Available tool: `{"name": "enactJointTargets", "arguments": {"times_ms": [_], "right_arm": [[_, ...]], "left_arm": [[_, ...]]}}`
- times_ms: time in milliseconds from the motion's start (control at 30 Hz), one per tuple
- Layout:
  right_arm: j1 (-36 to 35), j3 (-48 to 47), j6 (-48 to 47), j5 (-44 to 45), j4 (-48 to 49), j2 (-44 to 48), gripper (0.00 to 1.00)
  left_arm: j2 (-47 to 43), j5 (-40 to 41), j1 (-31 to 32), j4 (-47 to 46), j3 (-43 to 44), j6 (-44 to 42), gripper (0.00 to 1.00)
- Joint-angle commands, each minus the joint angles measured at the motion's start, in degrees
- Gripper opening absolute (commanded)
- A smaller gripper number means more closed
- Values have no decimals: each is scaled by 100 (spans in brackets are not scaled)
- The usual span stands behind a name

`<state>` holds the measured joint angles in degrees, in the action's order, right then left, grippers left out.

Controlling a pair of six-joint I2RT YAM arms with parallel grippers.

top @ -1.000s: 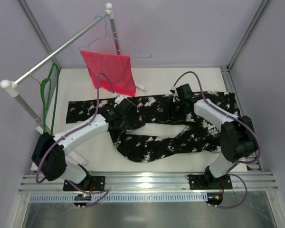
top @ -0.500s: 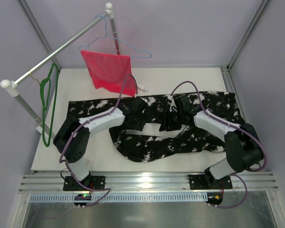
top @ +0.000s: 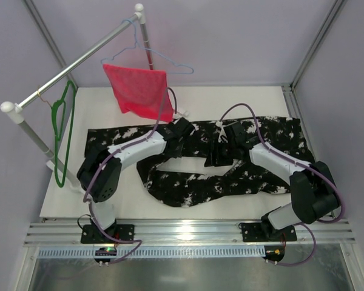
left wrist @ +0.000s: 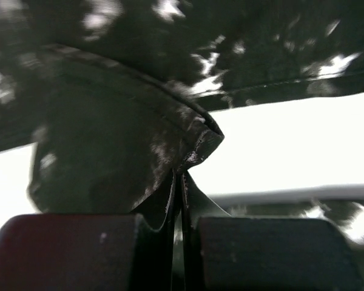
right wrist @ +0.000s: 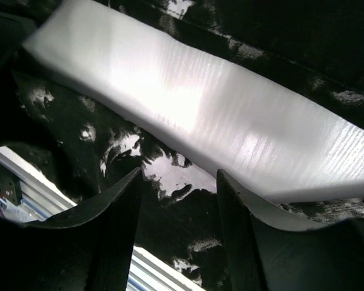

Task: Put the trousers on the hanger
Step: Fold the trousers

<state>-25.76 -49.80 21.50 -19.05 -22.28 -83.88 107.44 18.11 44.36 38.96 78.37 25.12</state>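
trousers (top: pixel 188 187): black, white-splotched, sprawled wide, legs splayed
left gripper (left wrist: pixel 177 194): clamped on a pinched trouser fold
right gripper (right wrist: pixel 179 177): fingers apart over the fabric

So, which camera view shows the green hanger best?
The top view. It shows the whole green hanger hanging from the rail at the left. The two wrist views show none of it, mostly the trousers and white table close up.
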Motion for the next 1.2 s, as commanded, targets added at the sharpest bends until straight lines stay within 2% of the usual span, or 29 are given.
{"name": "enactJointTargets", "arguments": {"times_ms": [0, 33, 133, 233, 367, 633, 767, 1067, 1167], "right_arm": [[-8, -213, -259, -299, 119, -48, 56], [1, -275, -330, -719, 110, -146, 58], [-34, -346, -471, -811, 110, -331, 59], [-43, -346, -576, -951, 215, -410, 61], [-139, -626, -664, -1162, 268, -638, 69], [-386, -1110, -1014, -1233, 286, -999, 71], [-412, -1400, -1270, -1014, -82, -1463, 69], [-517, -1471, -1341, -1013, -57, -1922, 68], [-701, -1559, -1227, -970, 110, -2010, 68]], "left_arm": [[-1169, 553, -15, 279, 206, 737, 1], [-1329, 597, -24, 227, 5, 870, 0], [-1944, 554, -94, 121, -355, 1249, 0], [-2603, 221, -103, -387, -908, 1180, 0], [-3481, 88, -199, -802, -1445, 1161, 0], [-3923, 254, -384, -372, -1948, 1381, 0], [-4265, 334, -384, -337, -2281, 1530, 0], [-4960, 360, -375, -468, -2756, 1636, 0], [-5022, 534, -384, -258, -2766, 1819, 0]]}}
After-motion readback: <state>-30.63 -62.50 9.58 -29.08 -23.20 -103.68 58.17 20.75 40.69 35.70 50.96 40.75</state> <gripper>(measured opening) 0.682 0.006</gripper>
